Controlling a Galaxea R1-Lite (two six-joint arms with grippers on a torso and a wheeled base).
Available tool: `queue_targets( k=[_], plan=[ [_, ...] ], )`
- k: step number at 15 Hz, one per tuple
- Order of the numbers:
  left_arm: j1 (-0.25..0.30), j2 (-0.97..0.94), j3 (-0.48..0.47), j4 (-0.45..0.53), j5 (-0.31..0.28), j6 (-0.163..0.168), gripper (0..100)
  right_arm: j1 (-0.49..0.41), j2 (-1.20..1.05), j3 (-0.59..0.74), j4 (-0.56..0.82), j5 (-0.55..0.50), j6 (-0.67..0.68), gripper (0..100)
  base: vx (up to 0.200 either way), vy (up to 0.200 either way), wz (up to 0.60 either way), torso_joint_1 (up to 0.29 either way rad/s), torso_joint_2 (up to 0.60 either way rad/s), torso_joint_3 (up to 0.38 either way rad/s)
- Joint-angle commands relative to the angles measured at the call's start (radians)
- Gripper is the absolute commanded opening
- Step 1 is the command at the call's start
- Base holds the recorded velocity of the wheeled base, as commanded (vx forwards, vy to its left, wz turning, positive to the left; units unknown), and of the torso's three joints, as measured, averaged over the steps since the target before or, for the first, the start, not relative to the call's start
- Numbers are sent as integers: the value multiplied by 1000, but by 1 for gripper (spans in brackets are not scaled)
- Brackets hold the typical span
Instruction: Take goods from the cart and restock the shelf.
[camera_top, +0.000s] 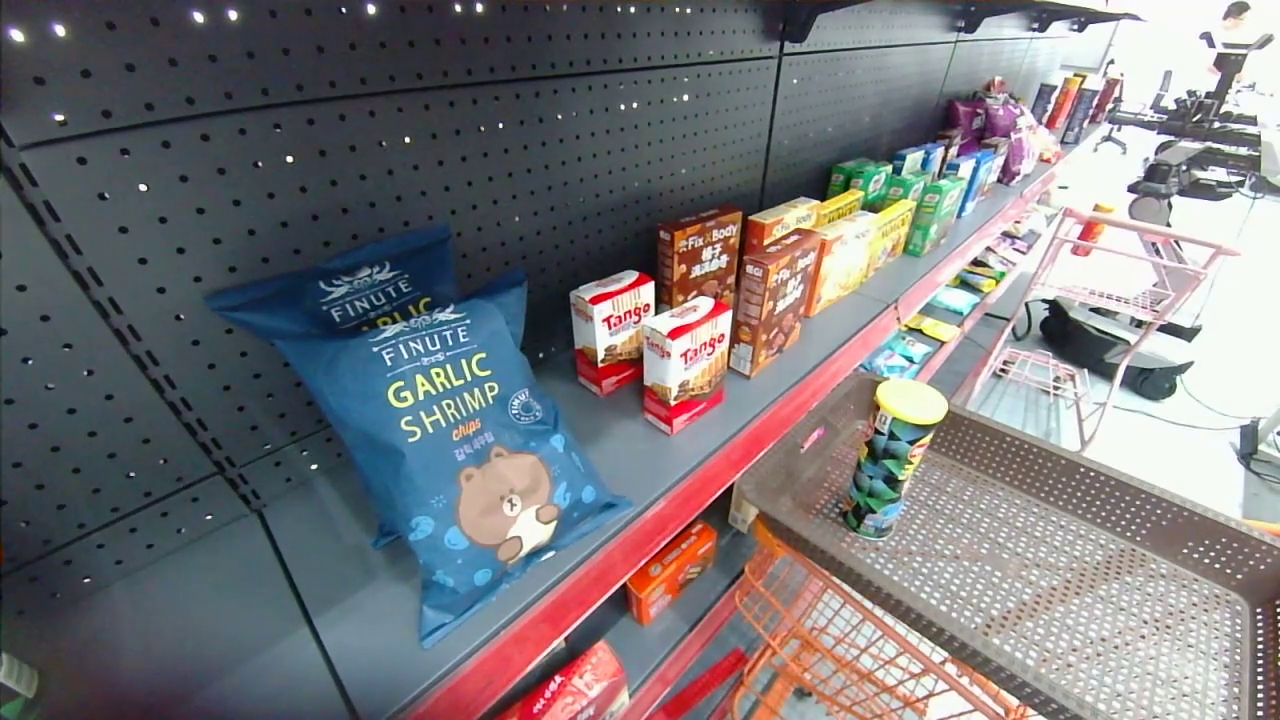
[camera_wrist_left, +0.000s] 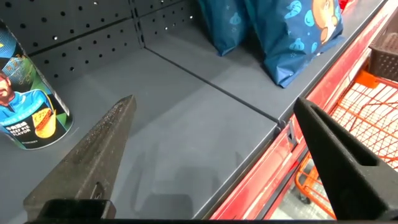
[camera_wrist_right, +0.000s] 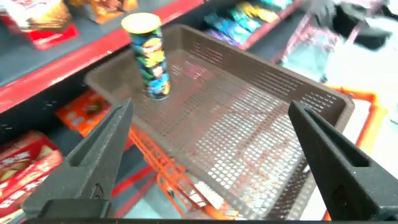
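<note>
A tall can (camera_top: 893, 455) with a yellow lid stands upright in the cart's brown perforated tray (camera_top: 1050, 560), near the corner closest to the shelf. My right gripper (camera_wrist_right: 210, 109) hangs open above that tray (camera_wrist_right: 249, 137), with the can (camera_wrist_right: 149, 56) a short way beyond its fingers. My left gripper (camera_wrist_left: 214, 106) is open and holds nothing, low over a bare stretch of the grey shelf board (camera_wrist_left: 186, 118). A blue can (camera_wrist_left: 28, 93) stands upright on that board beside one finger. Two blue chips bags (camera_top: 460, 430) lean against the pegboard; their lower ends (camera_wrist_left: 298, 31) lie past the left gripper.
Snack boxes (camera_top: 685, 360) line the shelf to the right of the bags. The shelf has a red front edge (camera_top: 700, 480), with more goods (camera_top: 672, 570) on the lower board. An orange wire basket (camera_top: 830, 640) sits under the tray. A pink cart (camera_top: 1120, 300) stands farther down the aisle.
</note>
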Motion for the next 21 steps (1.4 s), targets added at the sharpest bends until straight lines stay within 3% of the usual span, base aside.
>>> queue_targets(
  k=[1,6,10,16,21],
  plan=[
    [0,0,0,0,-1,1,100,-74,326,-24,-92,-24,-1,100,0,0,0,0,0,0],
    [0,0,0,0,-1,1,100,-59,720,-26,-400,-10,-61,100,0,0,0,0,0,0],
    [0,1,0,0,-1,1,100,3,850,-13,-534,128,-59,100,0,0,0,0,0,0],
    [0,1,0,0,-1,1,100,1,1087,-30,-703,156,-59,100,0,0,0,0,0,0],
    [0,1,0,0,-1,1,100,1,1334,-161,-865,208,-64,100,0,0,0,0,10,0]
  ],
)
